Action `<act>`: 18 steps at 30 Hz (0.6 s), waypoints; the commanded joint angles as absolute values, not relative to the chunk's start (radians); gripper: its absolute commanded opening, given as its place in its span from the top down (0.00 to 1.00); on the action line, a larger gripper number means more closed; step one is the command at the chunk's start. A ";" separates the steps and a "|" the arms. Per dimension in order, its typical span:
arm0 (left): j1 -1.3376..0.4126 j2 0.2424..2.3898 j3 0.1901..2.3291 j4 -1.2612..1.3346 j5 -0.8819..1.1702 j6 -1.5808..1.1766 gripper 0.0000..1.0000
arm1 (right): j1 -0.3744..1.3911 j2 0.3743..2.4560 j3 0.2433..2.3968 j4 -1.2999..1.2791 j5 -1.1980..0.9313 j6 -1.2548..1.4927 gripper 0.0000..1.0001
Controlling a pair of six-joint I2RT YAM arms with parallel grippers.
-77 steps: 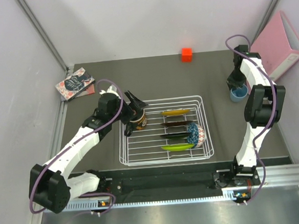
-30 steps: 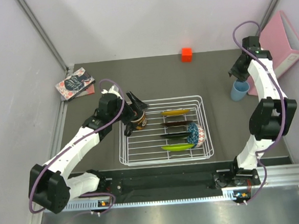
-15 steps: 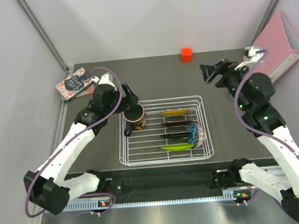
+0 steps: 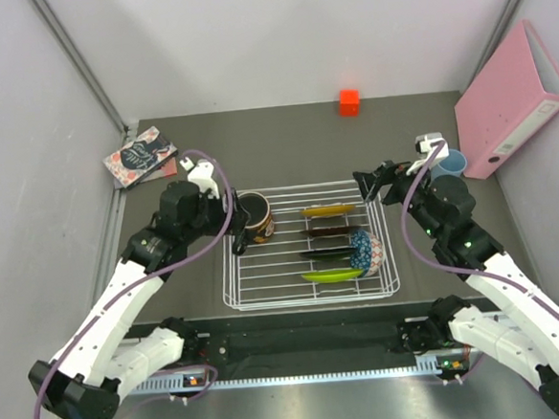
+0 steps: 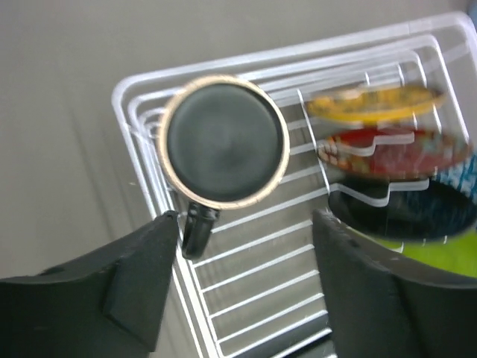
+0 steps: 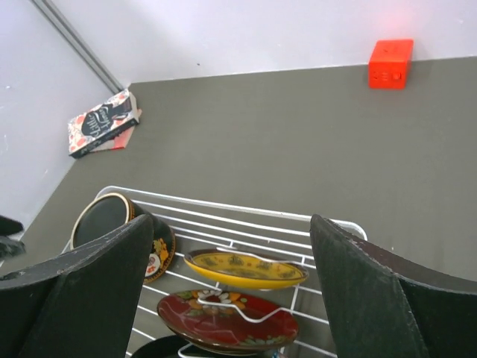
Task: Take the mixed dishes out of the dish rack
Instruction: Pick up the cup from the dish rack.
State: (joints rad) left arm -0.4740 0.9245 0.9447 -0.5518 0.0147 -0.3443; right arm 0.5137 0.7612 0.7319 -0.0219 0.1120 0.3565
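The white wire dish rack (image 4: 310, 300) holds a dark mug (image 4: 254, 217) upside down in its far left corner. To the right stand yellow (image 4: 327, 209), reddish (image 4: 329, 231), black (image 4: 327, 253) and lime green (image 4: 332, 275) plates, with a blue patterned bowl (image 4: 367, 251) beside them. My left gripper (image 4: 232, 219) hovers open at the mug's left side. In the left wrist view the mug's base (image 5: 223, 142) sits beyond the open left gripper (image 5: 245, 218), its handle near the left finger. My right gripper (image 4: 371, 186) is open above the rack's far right corner, to the right of the yellow plate (image 6: 246, 268). A light blue cup (image 4: 452, 163) stands on the table.
A pink binder (image 4: 516, 97) leans at the back right, right behind the cup. An orange-red cube (image 4: 349, 101) sits at the back wall. A patterned book (image 4: 141, 154) lies at the back left. Walls close in the table on three sides.
My right arm has swung from the light blue cup at the back right over to the rack's far right corner, with its jaws opened. My left gripper has drawn back to the mug's left side.
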 commanded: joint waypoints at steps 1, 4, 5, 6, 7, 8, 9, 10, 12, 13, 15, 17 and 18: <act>-0.485 0.968 0.911 -0.584 0.164 -0.250 0.35 | 0.525 0.762 0.741 0.067 0.091 0.328 0.15; -0.505 1.000 0.893 -0.581 0.149 -0.255 0.38 | 0.525 0.755 0.726 0.071 0.087 0.336 0.15; -0.512 1.008 0.888 -0.581 0.131 -0.252 0.38 | 0.525 0.750 0.723 0.072 0.087 0.337 0.15; -0.524 1.025 0.881 -0.581 0.117 -0.247 0.38 | 0.525 0.747 0.718 0.069 0.089 0.341 0.15; -0.529 1.035 0.877 -0.583 0.104 -0.244 0.38 | 0.525 0.747 0.718 0.064 0.092 0.339 0.14; -0.531 1.043 0.877 -0.600 0.082 -0.241 0.38 | 0.525 0.747 0.718 0.057 0.094 0.342 0.15; -0.537 1.054 0.876 -0.603 0.074 -0.238 0.38 | 0.525 0.746 0.716 0.054 0.097 0.344 0.15; -0.538 1.058 0.874 -0.606 0.065 -0.238 0.38 | 0.525 0.742 0.715 0.051 0.097 0.345 0.14; -0.540 1.057 0.868 -0.604 0.037 -0.241 0.38 | 0.525 0.735 0.710 0.052 0.100 0.348 0.15; -0.540 1.058 0.868 -0.604 0.029 -0.241 0.38 | 0.525 0.733 0.707 0.052 0.103 0.348 0.15; -0.540 1.065 0.861 -0.603 0.009 -0.244 0.37 | 0.525 0.732 0.700 0.058 0.100 0.351 0.14; -0.538 1.071 0.862 -0.604 -0.030 -0.255 0.37 | 0.525 0.735 0.698 0.061 0.098 0.353 0.15; -0.540 1.068 0.862 -0.601 -0.046 -0.256 0.37 | 0.526 0.736 0.696 0.063 0.097 0.356 0.15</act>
State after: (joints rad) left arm -0.5377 1.0653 0.8661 -0.6098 0.0345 -0.2584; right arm 0.5144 0.7506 0.6987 0.0154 0.1032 0.3504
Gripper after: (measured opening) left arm 0.624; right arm 0.852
